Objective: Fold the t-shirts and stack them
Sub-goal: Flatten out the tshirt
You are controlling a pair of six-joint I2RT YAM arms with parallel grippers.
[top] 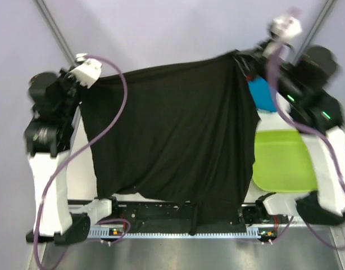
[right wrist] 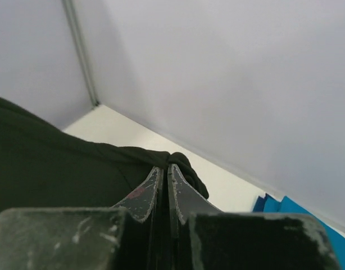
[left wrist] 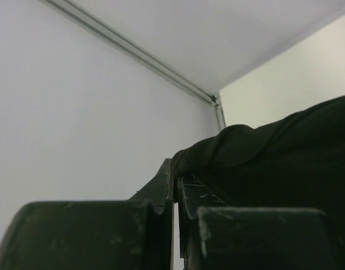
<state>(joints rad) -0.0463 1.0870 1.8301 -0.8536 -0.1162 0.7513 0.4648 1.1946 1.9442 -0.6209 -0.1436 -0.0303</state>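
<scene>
The left jaws and right jaws are clamped on opposite upper corners of the black t-shirt (top: 172,135), which hangs spread; teal-blue t-shirts (top: 262,94) lie just beside the lime-green tub (top: 282,160).

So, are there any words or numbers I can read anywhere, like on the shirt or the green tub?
No words or numbers can be read in any view.
black t-shirt: the side showing is plain, with no print or label visible.
lime-green tub: no lettering.
strip along the near table edge: tiny tick-like marks, too small and blurred to read.
green lights on the right arm: just glowing dots, not text.
</scene>
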